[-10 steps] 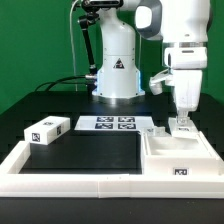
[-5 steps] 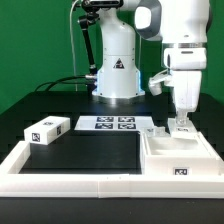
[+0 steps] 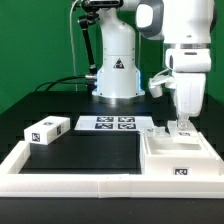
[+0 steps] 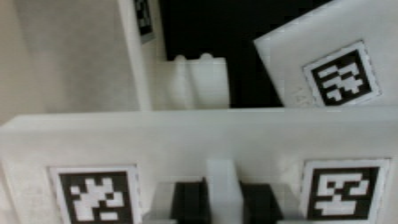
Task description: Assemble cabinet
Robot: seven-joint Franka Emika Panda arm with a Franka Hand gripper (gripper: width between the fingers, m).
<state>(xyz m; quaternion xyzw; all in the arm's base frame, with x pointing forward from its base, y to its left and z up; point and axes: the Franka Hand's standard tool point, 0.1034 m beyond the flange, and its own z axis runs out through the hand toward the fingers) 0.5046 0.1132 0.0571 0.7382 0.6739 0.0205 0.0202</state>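
Scene: black tabletop fenced by a long white plastic border rail (image 3: 60, 183); robot base at 12 o'clock.
Cabinet: white plastic box-shaped cabinet body (image 3: 178, 158) with square tags, at about 4 o'clock on the table, against the rail – open side up, a small tag on its front face.
Loose part: small white rectangular block with a black-and-white tag (image 3: 47, 129) at 9 o'clock, well apart from the cabinet.
Marker board: thin flat white marker board (image 3: 110, 124) with four tags, near 12 o'clock, just in front of the base.
Gripper: two-finger gripper (image 3: 182, 126) hangs at the cabinet's back edge, tips down at or just inside the body.
Fingers: wrist view shows the dark finger pads (image 4: 244, 198) narrow, close together – a white piece shows between them, most likely held.
Wrist detail: tagged white panel faces fill the view; a rounded white peg-like shape (image 4: 194, 82) sits between them.
Step (judged): working at the cabinet body – seating or gripping a panel there.
Next (judged): needs careful vertical alignment with the panel edge, then opening the fingers to release it.
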